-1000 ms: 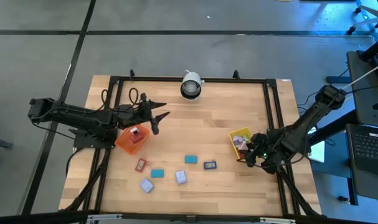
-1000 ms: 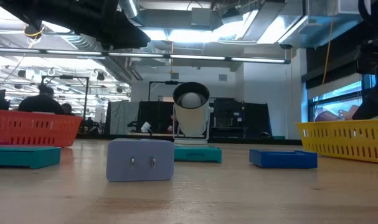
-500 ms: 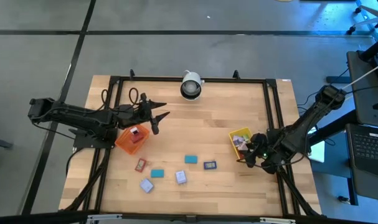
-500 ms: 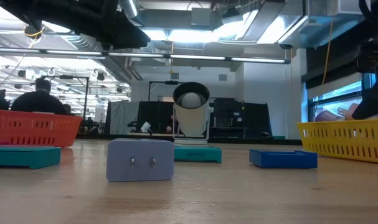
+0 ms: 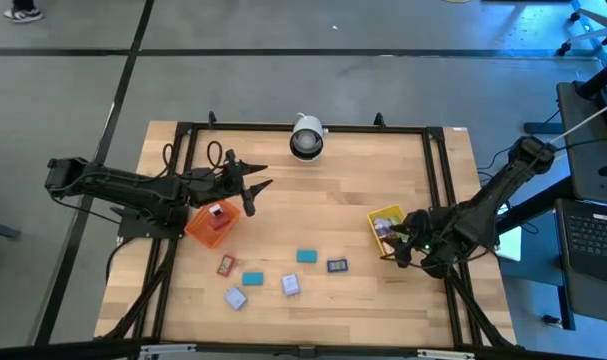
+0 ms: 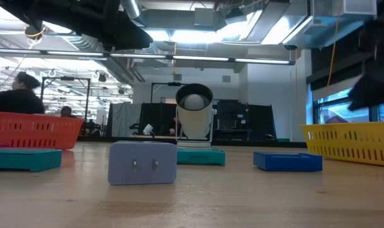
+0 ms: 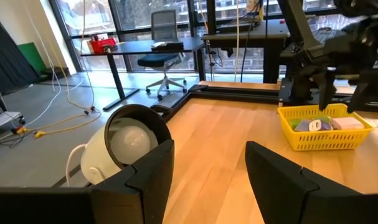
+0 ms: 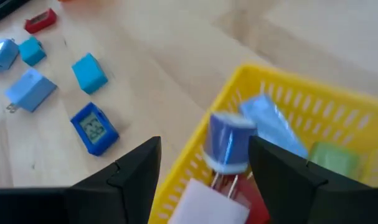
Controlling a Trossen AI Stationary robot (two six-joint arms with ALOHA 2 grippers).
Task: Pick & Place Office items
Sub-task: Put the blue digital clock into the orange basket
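Observation:
Several office items lie flat on the table's near half: a red one (image 5: 225, 265), two teal ones (image 5: 253, 278) (image 5: 306, 256), a dark blue one (image 5: 337, 265) and two lavender ones (image 5: 234, 298) (image 5: 291, 285). More items sit in the yellow tray (image 5: 386, 222), among them a blue-and-white piece (image 8: 228, 143) and a green one (image 8: 329, 159). My right gripper (image 5: 401, 245) (image 8: 204, 186) is open, over the yellow tray's near-left rim (image 8: 195, 149). My left gripper (image 5: 255, 188) (image 7: 210, 180) is open, in the air beside the orange tray (image 5: 209, 224), which holds a red item.
A white lamp (image 5: 306, 137) stands at the table's far edge. A black frame (image 5: 283, 127) borders the table. The lavender block (image 6: 143, 163) stands nearest the low camera. Bare wood lies between the trays in the middle of the table. People sit in the room behind.
My right gripper has risen slightly over the yellow tray, and its arm now hangs higher over the tray in the low view. The items on the table have stayed where they were.

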